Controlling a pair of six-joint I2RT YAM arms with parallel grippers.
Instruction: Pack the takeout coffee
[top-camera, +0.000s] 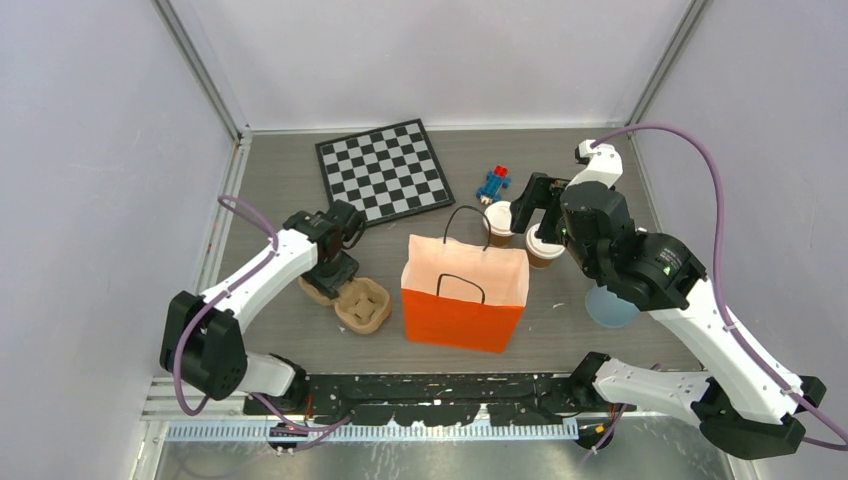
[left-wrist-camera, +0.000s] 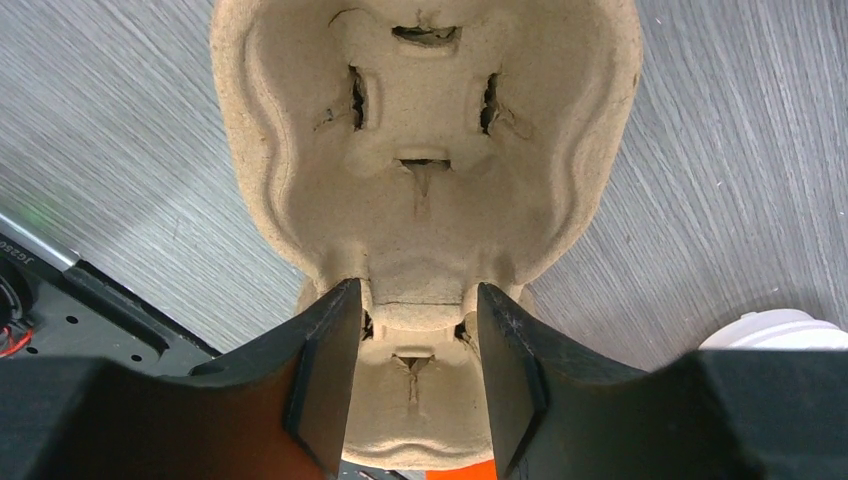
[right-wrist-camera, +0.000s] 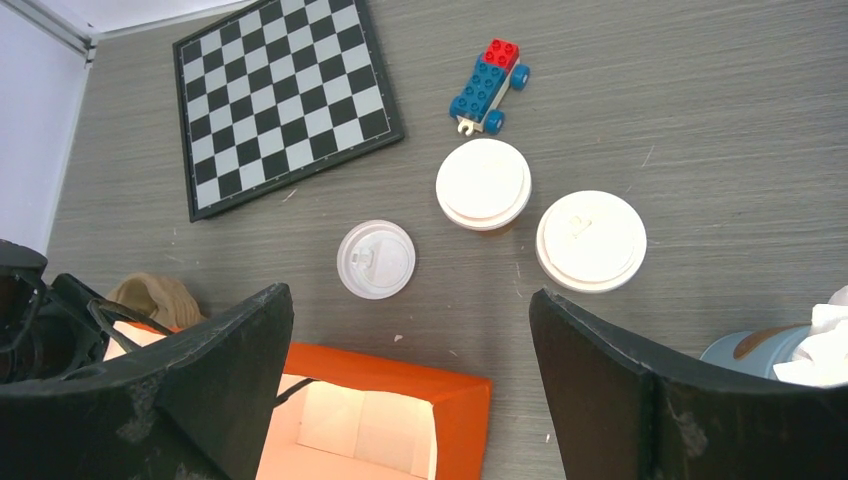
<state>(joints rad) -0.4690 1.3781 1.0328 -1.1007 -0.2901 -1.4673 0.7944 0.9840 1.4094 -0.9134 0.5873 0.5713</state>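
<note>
Two takeout coffee cups with white lids stand behind the orange paper bag (top-camera: 460, 300), one (top-camera: 497, 220) to the left of the other (top-camera: 543, 247). They also show in the right wrist view (right-wrist-camera: 483, 184) (right-wrist-camera: 591, 240). A third, smaller white lid (right-wrist-camera: 376, 259) lies left of them; I cannot tell if a cup is under it. My right gripper (top-camera: 535, 213) (right-wrist-camera: 410, 300) is open and empty above the cups. My left gripper (top-camera: 335, 275) (left-wrist-camera: 415, 295) is closed on the narrow middle of the tan pulp cup tray (top-camera: 362, 305) (left-wrist-camera: 425, 150), which is held just above the table left of the bag.
A chessboard (top-camera: 385, 170) lies at the back left. A blue and red toy car (top-camera: 492, 183) sits behind the cups. A pale blue tumbler (top-camera: 608, 306) stands right of the bag under my right arm. The bag's mouth is open upward.
</note>
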